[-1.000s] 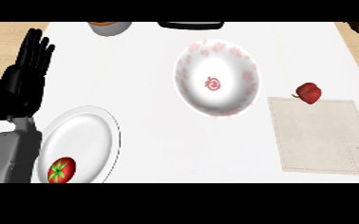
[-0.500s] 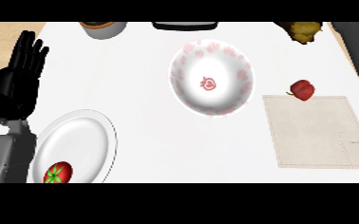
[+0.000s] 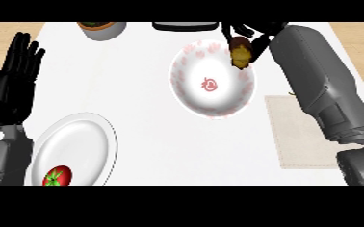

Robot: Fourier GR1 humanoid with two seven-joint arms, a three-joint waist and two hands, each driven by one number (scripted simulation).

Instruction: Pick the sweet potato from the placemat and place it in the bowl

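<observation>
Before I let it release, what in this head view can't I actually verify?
- Right hand: fingers curl round the sweet potato, hiding its upper end.
- Gap between sweet potato and bowl: unreadable from a steep top-down view.
- Placemat: outer part covered by the right forearm.
- Plate and tomato: cut off at the lower edge.

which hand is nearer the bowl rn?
Right. The right hand holds the sweet potato over the bowl's upper right rim; the left hand rests open at the far left edge.
</observation>
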